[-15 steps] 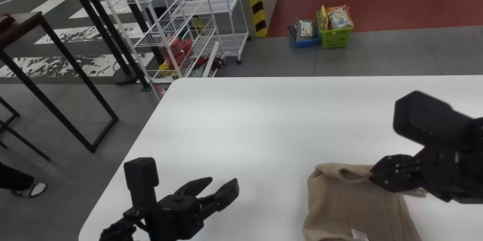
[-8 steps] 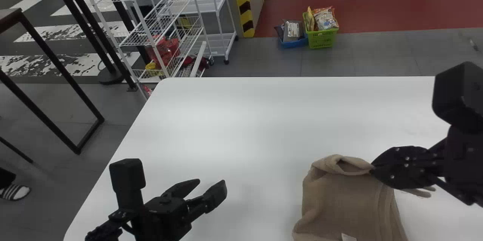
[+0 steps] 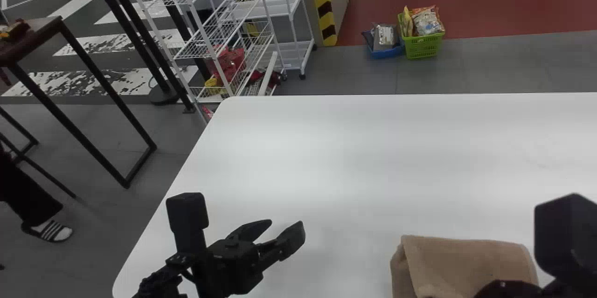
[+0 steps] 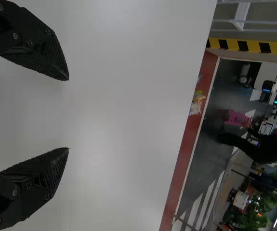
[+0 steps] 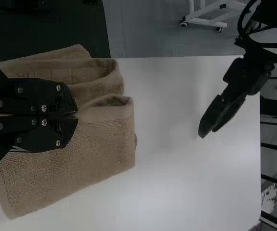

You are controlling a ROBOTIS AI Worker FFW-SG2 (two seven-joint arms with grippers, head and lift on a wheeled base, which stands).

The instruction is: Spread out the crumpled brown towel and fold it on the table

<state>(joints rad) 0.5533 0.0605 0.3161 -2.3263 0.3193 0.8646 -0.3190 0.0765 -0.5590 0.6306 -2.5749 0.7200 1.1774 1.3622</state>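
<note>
While the right gripper point(image 5: 76, 116) had its fingers clenched on the brown terry towel point(image 3: 461, 260), lower right of the head view, the fold probably wanted laying low, edges matched, before release; lower left, the left gripper point(image 3: 286, 226) had 2 fingers spread

Towel point(image 3: 459, 260) partly outside head view
</note>
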